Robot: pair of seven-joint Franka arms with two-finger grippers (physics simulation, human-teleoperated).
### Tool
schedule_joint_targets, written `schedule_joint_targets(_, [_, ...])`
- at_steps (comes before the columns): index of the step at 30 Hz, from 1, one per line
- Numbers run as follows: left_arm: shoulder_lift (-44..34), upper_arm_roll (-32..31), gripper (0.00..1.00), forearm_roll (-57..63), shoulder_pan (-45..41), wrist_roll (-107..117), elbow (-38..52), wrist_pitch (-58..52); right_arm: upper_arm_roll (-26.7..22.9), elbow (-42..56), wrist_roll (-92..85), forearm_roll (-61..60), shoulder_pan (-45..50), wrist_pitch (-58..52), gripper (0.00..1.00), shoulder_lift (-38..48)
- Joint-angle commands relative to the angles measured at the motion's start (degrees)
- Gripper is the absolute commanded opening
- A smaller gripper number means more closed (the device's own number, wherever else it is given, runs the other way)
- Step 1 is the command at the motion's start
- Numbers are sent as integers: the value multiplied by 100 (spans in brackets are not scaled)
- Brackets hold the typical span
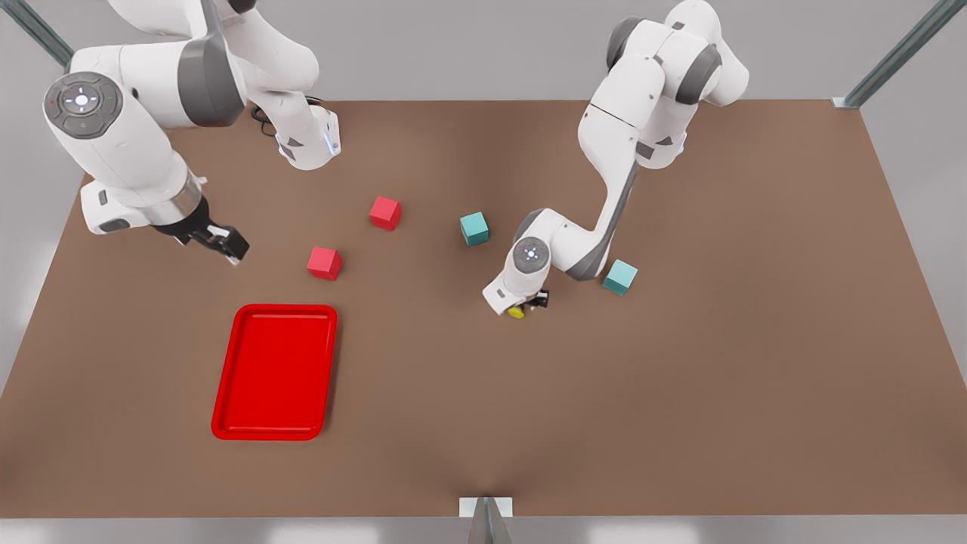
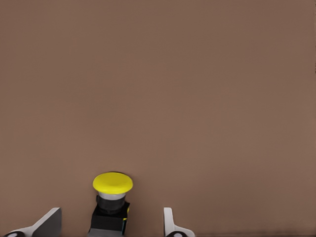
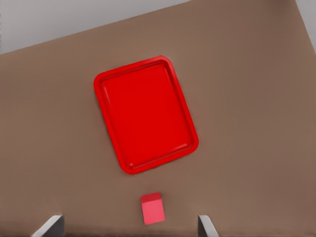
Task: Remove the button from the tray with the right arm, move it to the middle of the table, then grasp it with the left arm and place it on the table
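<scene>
Button (image 2: 112, 197): on tabletop (image 1: 680, 393) mid-scene, between left gripper (image 1: 529, 306) jaws, spread wide, untouching.
Right gripper (image 1: 227, 248): far-left above tabletop, jaws wide, empty.
Tray (image 1: 276, 372): near-left.

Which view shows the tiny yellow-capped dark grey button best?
The left wrist view: the button sits between the open left gripper fingers, cap and body plain. The front view gives a yellow speck under that gripper.
</scene>
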State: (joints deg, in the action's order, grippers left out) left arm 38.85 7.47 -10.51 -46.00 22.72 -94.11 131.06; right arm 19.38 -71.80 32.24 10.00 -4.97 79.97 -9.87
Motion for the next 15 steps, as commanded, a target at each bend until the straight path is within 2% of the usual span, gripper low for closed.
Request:
schedule_joint_targets(1, [18, 0, 100, 23, -14, -1068, -11, 174, 4, 17, -1694, -217, -311, -245, 100, 3])
schedule_joint_targets(15, [237, -9, 100, -4, -32, -1209, -169, 209, 4, -1, -1712, -402, -593, 1, 100, -182])
